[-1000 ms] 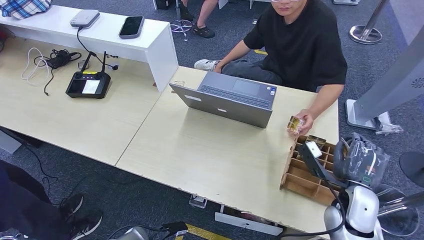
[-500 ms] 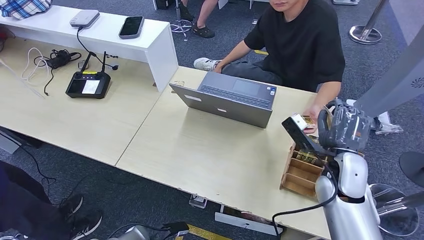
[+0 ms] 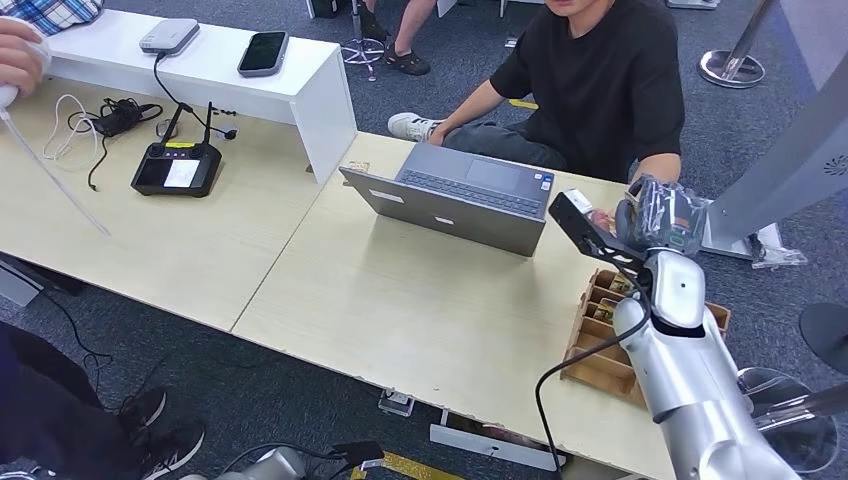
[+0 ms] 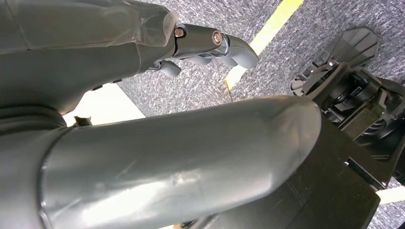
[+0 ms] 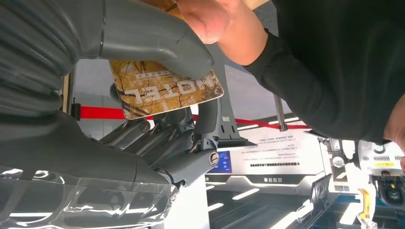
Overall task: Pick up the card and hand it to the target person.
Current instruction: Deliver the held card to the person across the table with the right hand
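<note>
We've got the right hand point(image 3: 660, 215) up over the far right edge of the table point(image 3: 400, 300), just in front of the person in the black shirt point(image 3: 600, 90). One card point(image 5: 167, 88) in it, brown w/ "HOTEL" lettering, pinched btwn the thick thumb point(image 5: 153, 45) and the darker fingers point(image 5: 191, 133) below. The person's hand point(image 5: 205, 16) is right at the card's edge, touching or nearly so; we can't tell which.

Left hand point(image 4: 210, 45) hangs low over grey carpet w/ a yellow line; fingers held out nearly straight, nothing in them.

On the table we count one wooden divided box point(image 3: 600, 350) under the right arm, one open grey laptop point(image 3: 460, 195), one black controller point(image 3: 178, 165) w/ two antennas. On the white shelf point(image 3: 300, 90): one phone point(image 3: 263, 52), one grey box point(image 3: 168, 36). One more person's hand point(image 3: 20, 55) at far left.
</note>
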You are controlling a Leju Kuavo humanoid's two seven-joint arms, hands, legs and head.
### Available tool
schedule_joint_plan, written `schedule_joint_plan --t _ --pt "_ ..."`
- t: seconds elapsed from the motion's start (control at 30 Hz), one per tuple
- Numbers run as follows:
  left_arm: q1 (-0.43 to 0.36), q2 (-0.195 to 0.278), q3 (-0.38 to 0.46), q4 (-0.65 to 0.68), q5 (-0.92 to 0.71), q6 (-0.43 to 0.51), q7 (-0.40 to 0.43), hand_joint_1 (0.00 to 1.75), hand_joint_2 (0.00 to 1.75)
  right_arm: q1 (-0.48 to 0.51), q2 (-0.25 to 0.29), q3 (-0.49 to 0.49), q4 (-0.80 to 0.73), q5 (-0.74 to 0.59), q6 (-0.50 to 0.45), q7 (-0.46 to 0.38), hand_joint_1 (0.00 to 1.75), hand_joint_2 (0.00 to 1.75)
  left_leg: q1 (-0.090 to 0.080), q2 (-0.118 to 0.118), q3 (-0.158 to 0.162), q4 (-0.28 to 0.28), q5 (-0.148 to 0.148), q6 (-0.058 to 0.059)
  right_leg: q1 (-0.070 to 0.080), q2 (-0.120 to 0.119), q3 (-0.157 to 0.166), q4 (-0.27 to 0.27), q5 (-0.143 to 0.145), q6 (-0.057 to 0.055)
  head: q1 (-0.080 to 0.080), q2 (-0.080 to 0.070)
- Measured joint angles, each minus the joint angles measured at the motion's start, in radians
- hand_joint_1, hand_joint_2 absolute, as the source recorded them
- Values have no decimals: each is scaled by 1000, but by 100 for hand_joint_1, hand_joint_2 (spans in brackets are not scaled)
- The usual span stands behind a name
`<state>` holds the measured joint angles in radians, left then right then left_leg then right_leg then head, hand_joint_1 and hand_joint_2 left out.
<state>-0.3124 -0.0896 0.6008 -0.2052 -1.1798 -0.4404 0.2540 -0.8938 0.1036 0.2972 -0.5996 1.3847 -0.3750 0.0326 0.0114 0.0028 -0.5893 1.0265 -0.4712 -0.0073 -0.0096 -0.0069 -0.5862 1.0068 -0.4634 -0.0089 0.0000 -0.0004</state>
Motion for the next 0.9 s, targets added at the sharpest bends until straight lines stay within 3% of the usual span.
schedule_joint_plan --t 0.07,0.1,0.2,0.23,0.3,0.47,0.73,0.9 --pt "-1 0 0 0 1 1 0 0 0 -10 3 0 30 0 -1 2 142 175 0 0 0 0 0 0 0 0 0 0 0 0 0 0" --pt "-1 0 0 0 3 1 0 0 0 -13 4 0 42 0 -2 3 128 175 0 0 0 0 0 0 0 0 0 0 0 0 0 0" --pt "-1 0 0 0 8 4 0 0 0 -18 7 0 76 0 -4 1 35 175 0 0 0 0 0 0 0 0 0 0 0 0 0 0" --pt "-1 0 0 0 10 5 -1 0 0 -19 7 0 86 -1 -8 -4 12 175 0 0 0 0 0 0 0 0 0 0 0 0 0 0" --pt "-1 0 0 0 12 7 -2 0 0 -18 8 0 103 -5 -23 -20 0 175 0 0 0 0 0 0 0 0 0 0 0 0 0 0" --pt "-1 2 0 0 15 12 -4 0 0 -17 13 -4 131 -36 -58 -64 0 175 0 0 0 0 0 0 0 0 0 0 0 0 0 0" --pt "1 4 0 0 16 21 -16 0 0 13 29 -65 128 -185 -120 -208 0 175 0 0 0 0 0 0 0 0 0 0 0 0 0 0" --pt "7 7 0 0 20 26 -25 0 0 63 35 -115 66 -343 -151 -348 0 175 0 0 0 0 0 0 0 0 0 0 0 0 0 0"
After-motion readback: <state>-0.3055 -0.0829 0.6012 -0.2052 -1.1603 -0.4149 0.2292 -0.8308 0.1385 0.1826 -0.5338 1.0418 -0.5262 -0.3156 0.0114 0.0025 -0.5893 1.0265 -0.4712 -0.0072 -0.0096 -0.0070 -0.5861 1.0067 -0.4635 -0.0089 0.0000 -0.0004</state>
